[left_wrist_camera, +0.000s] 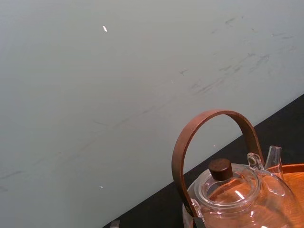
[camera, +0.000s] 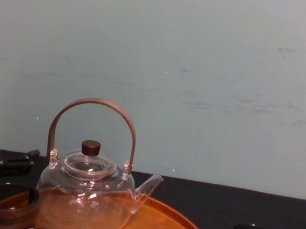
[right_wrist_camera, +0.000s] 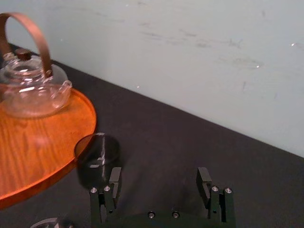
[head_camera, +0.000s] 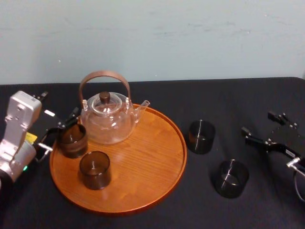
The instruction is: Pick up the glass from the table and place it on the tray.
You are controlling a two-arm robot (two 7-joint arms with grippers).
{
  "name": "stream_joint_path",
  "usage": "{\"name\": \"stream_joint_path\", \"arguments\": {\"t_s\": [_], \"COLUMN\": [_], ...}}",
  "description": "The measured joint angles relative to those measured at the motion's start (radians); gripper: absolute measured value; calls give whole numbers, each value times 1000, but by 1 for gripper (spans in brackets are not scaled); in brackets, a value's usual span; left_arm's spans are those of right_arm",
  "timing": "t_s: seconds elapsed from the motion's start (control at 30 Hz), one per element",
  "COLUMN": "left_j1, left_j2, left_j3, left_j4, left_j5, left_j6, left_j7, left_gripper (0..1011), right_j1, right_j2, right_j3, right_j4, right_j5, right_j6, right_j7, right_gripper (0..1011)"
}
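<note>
1. Left gripper (head_camera: 61, 131) is sitting just beside the glass (head_camera: 72, 140), which is standing on the tray's (head_camera: 147, 157) left side; its grip cannot be told, and the yellow label (head_camera: 30, 138) is unreadable.
2. Right gripper (right_wrist_camera: 161, 183), jaws apart, is hovering above the black table (head_camera: 214, 95), with a pale wall (head_camera: 167, 38) behind.

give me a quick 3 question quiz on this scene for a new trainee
1. How many glasses stand on the table, off the tray?
2. True or false: the right gripper is open and empty.
3. The left gripper is at: A) a plate B) the glass at the tray's left edge C) a spoon.
Key: 1) two, the far glass and the near glass; 2) true; 3) B.
</note>
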Motion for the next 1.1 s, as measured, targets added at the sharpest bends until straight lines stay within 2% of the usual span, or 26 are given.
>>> {"name": "stream_joint_path", "arguments": {"t_s": [0.27, 0.47, 0.73, 1.1], "left_j1": [0, 0, 0, 0], "left_j2": [0, 0, 0, 0], "left_j3": [0, 0, 0, 0], "left_j4": [0, 0, 0, 0], "left_j5": [0, 0, 0, 0], "left_j6": [0, 0, 0, 0], "left_j7": [0, 0, 0, 0], "left_gripper": [1001, 1002, 1001, 1001], "right_j1": [-92, -156, -204, -217], "right_j2": [58, 101, 137, 150], "right_j3": [46, 85, 107, 107], "right_j4": [-58, -82, -81, -64], "right_j5": [14, 19, 0, -40], "right_j6": [14, -7, -42, -60], "right_j7": [58, 120, 184, 254], "right_gripper": [1002, 1002, 1002, 1002]}}
